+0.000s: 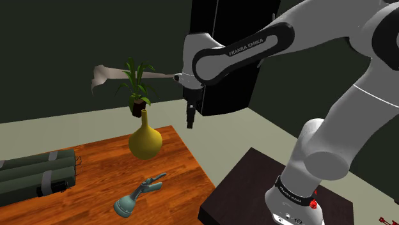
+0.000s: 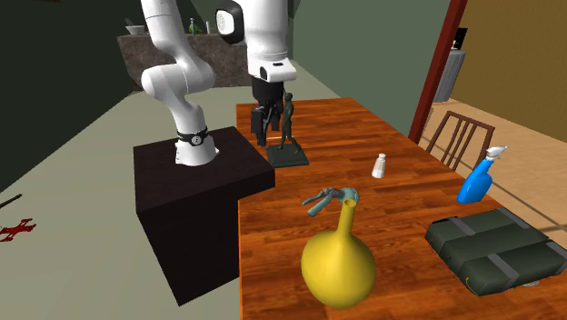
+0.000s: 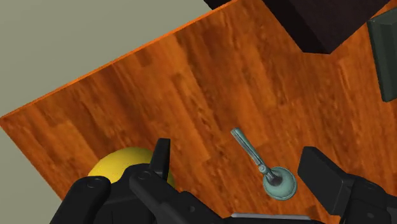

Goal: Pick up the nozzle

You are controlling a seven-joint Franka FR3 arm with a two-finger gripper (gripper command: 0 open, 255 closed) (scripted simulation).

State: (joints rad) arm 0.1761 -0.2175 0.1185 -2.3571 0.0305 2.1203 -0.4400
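The nozzle (image 1: 137, 195) is a teal-grey hose nozzle with a round head and a thin handle. It lies flat on the wooden table (image 1: 102, 156), near the right edge in the shoulder view. In the second exterior view the nozzle (image 2: 331, 197) sits just behind the yellow vase (image 2: 338, 264). My black gripper (image 1: 190, 119) hangs high over the table's edge by the stand, well above and apart from the nozzle. In the wrist view the gripper (image 3: 236, 150) is open, and the nozzle (image 3: 265, 167) lies far below between its spread fingers, untouched.
A yellow long-necked vase (image 1: 145, 139) stands beside the nozzle. A dark green case (image 1: 35, 176) lies at the shoulder view's left. A dark statue (image 2: 287, 127), a small white bottle (image 2: 380, 165) and a blue spray bottle (image 2: 480, 177) stand further along. The dark stand (image 2: 195, 200) adjoins the table.
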